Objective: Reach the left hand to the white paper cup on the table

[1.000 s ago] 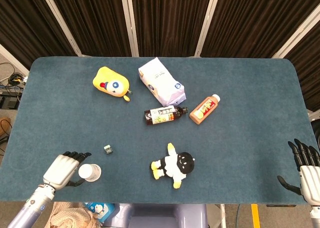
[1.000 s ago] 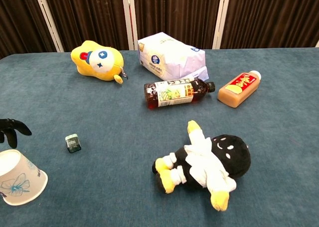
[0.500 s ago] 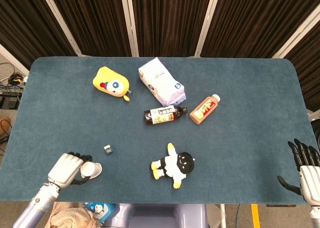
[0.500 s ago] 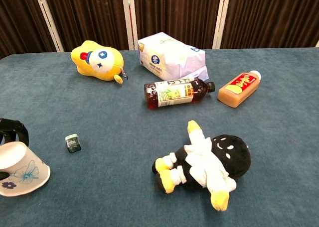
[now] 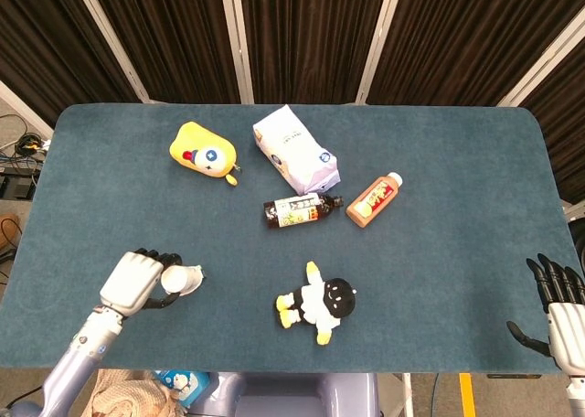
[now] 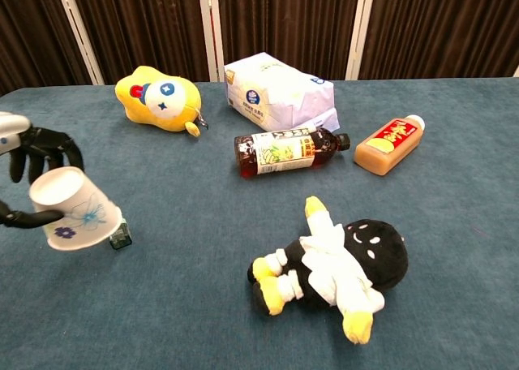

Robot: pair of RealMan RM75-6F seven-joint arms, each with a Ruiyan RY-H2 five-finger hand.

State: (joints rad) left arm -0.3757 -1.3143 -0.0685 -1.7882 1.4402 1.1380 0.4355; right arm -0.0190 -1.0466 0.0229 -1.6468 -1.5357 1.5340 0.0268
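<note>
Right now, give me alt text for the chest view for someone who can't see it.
The left robot hand holds a tilted white paper cup above a blue table. Around it lie a penguin plush, two bottles, a white bag and a yellow plush.

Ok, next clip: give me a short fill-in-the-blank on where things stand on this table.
1. The left hand holds the white paper ____.
2. The cup is ____ the table, not resting on it.
3. The dark bottle lies between the white bag and the black-headed ____.
4. The right hand holds ____.

Missing words: cup; above; doll; nothing
</note>
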